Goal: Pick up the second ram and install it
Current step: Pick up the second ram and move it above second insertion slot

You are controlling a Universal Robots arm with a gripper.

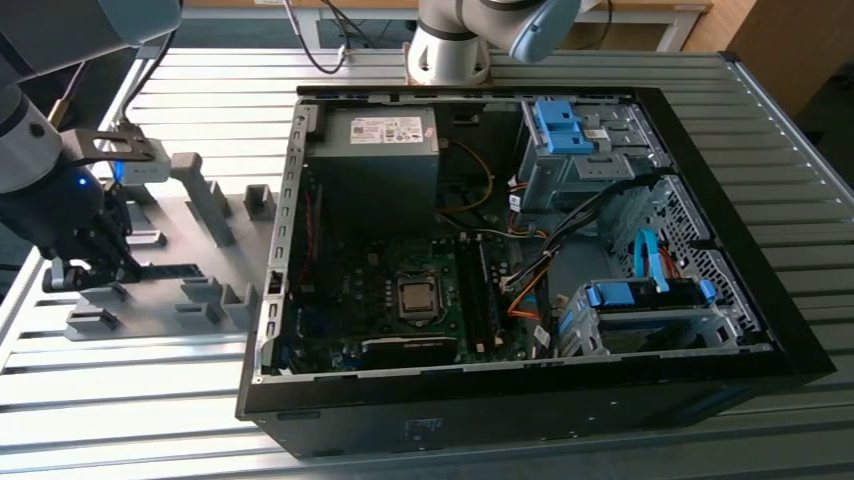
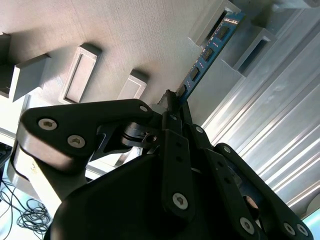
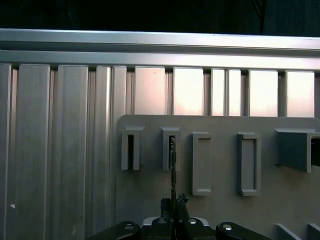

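Note:
The second ram (image 2: 207, 52) is a thin blue-green board with black chips, held on its edge just above the grey fixture plate (image 1: 160, 300). Its far end is just above a slotted grey block (image 2: 212, 22). In the first wrist view the ram (image 3: 172, 165) shows edge-on as a thin dark line running over a slot. My gripper (image 2: 174, 100) is shut on the ram's near end, its black fingers (image 2: 170, 117) pinching the board from both sides. In the exterior view the gripper (image 1: 96, 272) is low over the plate at that view's left, and the ram (image 1: 167, 270) is a dark strip beside it.
An open black computer case (image 1: 534, 410) lies to the exterior view's right of the plate, with the motherboard (image 1: 400, 290) and its memory slots (image 1: 477, 290) exposed. Grey fixture blocks (image 1: 200, 195) rise from the plate. The robot base (image 1: 447, 50) stands behind the case on the slatted metal table (image 1: 120, 400).

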